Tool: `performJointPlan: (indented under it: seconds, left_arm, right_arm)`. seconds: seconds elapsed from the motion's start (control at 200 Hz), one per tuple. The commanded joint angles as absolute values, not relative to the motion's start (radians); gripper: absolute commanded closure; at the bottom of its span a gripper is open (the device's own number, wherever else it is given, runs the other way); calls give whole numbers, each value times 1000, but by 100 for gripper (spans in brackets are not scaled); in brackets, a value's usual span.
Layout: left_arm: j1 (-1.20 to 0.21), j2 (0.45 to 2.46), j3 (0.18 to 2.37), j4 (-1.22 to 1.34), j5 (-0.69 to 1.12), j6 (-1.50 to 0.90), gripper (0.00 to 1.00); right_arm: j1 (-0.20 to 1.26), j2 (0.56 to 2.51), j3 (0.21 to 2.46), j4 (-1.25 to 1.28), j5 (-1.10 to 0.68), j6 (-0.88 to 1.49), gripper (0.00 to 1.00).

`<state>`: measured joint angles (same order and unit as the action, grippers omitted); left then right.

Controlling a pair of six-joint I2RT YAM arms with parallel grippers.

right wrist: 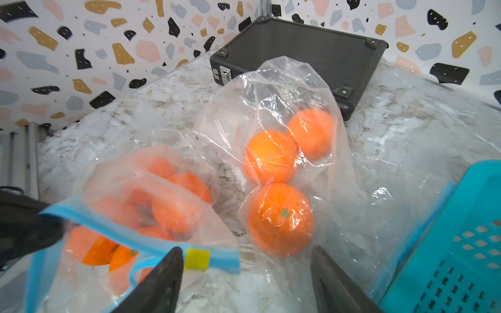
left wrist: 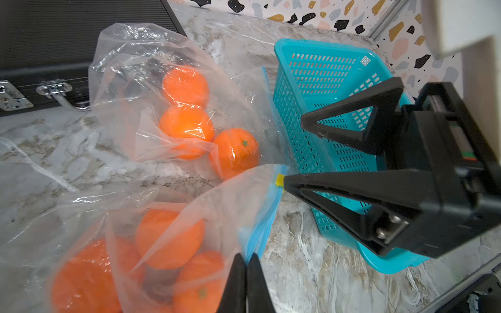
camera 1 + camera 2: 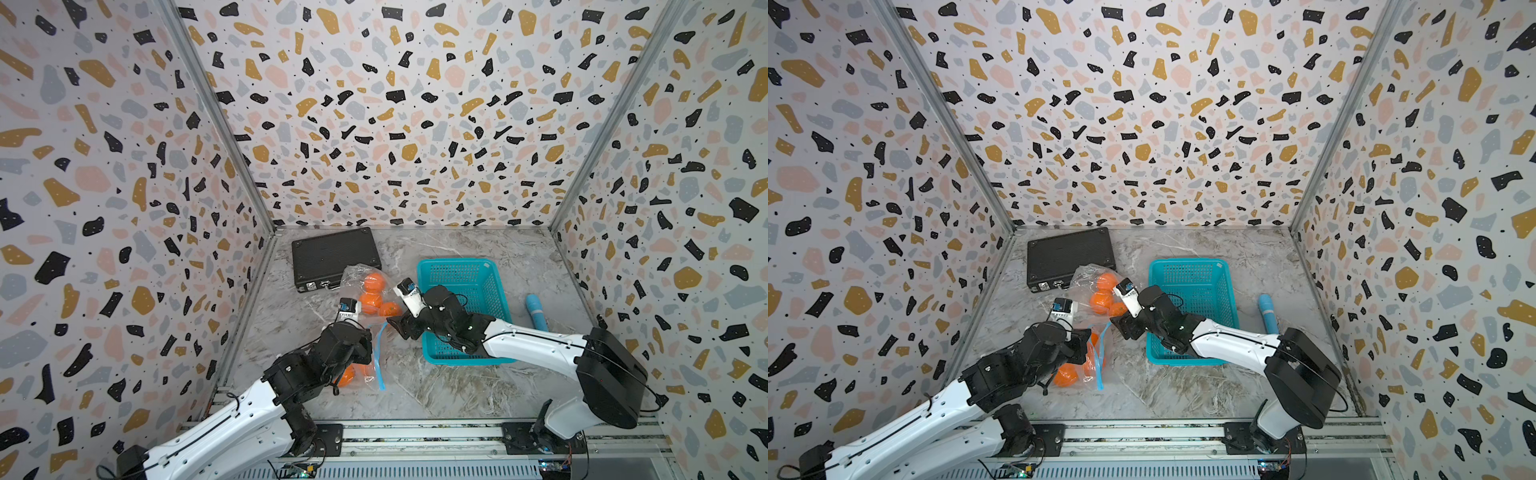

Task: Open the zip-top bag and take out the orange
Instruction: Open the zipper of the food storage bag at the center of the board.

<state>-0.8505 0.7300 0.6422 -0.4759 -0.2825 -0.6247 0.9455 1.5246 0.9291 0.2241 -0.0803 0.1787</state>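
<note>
Zip-top bag (image 2: 217,206), left gripper (image 2: 246,258) clamped on its zip edge, right gripper (image 1: 246,249) spread open

**benchrat:** anyone looked closely at this rig? The left white-shelled arm with black joints (image 3: 232,419) and the right white-shelled arm with black joints (image 3: 536,345) both have thin black cables running along the shells. There's also a chunky black elbow housing (image 3: 611,374) on the right one.

**gearhead_22:** yep. There's a small white camera block with a blue mark (image 3: 348,309) on the left wrist and a matching white block (image 3: 409,293) on the right. The right black parallel gripper (image 2: 295,154) has skeleton fingers (image 2: 366,184) with triangular cut-outs and two silver screws (image 2: 390,227) at one root. The left black gripper (image 2: 245,260) only shows slim pointed tips.
</note>
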Motion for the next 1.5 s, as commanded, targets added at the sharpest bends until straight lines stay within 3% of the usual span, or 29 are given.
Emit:
performJointPlan:
  seconds: [0.0,0.17,0.21,0.365,0.561,0.911,1.096,1.307,1.497]
  left_arm:
    - [-845,735,706,-468,-303,-625,100]
    - [-844,772,708,-422,-233,-628,100]
    - [-845,780,704,-415,-232,-628,100]
    - [-845,794,710,-420,-242,-625,100]
    - [-843,708,716,-463,-266,-633,100]
    - [-800,498,639,-604,-331,-679,100]
    - [-800,608,556,-420,-192,-689,100]
    - [-799,689,504,-278,-119,-701,100]
    - [-799,703,522,-293,-122,-690,100]
  right_arm:
    - [958,1501,907,260,-138,231,24]
    - [973,1534,913,295,-144,269,17]
    - [973,1549,925,295,-151,277,1]
    - [976,1612,966,289,-132,301,1]
    - [973,1713,1058,157,115,236,3]
    - [956,1673,1077,37,207,150,8]
    - [957,1585,1030,73,7,129,8]
    - [959,1452,944,79,-95,146,11]
    - [992,1461,933,130,-308,186,34]
